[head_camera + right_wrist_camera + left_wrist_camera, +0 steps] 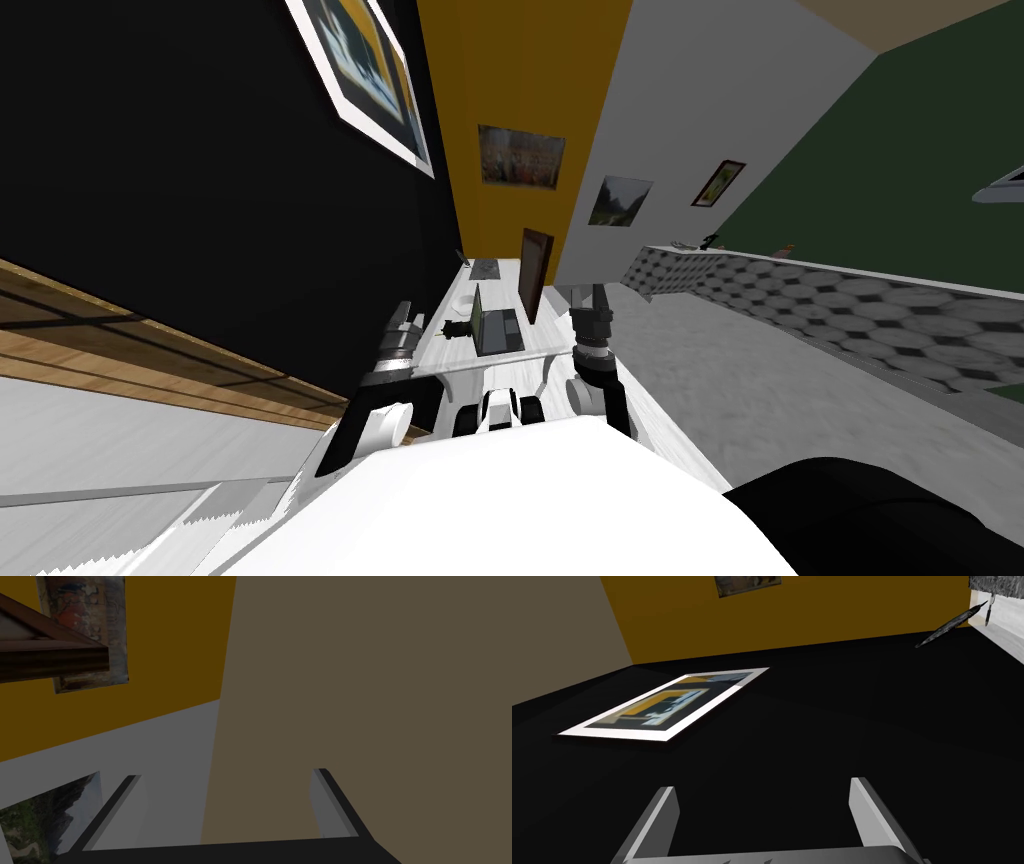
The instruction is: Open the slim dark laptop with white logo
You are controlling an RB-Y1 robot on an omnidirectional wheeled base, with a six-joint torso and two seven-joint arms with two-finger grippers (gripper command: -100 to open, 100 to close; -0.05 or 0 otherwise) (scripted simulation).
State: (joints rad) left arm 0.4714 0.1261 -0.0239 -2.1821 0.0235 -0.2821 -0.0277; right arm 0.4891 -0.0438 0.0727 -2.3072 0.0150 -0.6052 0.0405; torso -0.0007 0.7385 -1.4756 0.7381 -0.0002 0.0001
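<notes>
Both spread: left claw [762, 791], right claw [225, 776] at opposite desk [538, 340] edges, laptop [500, 330] between.

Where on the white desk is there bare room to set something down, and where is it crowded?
Free: the desk strip between the laptop and the near edge. Crowded: the laptop's left, by the small dark object and white round thing.

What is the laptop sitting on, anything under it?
The laptop lies on the white desk, with a small dark object beside it. Its base covers the spot beneath, so anything there is hidden.
</notes>
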